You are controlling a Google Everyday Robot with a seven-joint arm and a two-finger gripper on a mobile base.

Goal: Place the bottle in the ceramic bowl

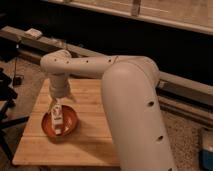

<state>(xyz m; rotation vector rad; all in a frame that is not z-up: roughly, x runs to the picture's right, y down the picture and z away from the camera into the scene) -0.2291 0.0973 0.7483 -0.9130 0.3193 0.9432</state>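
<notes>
my arm (125,100) filled most of the view, bent over the wooden worktop (90,140) so that my wrist hung straight above the bowl (70,122). that reach made sense: coming down from above let the bottle go into the dish without catching its rim. the orange-red bowl sat on the left part of the worktop, well in from the edges. my fingers (56,107) were low over it, at the top end of the bottle (57,120); i cannot tell whether they were clenched on it or released. the bottle stood inside the bowl, long axis roughly upright with a slight lean, its lower end down toward the near side.
</notes>
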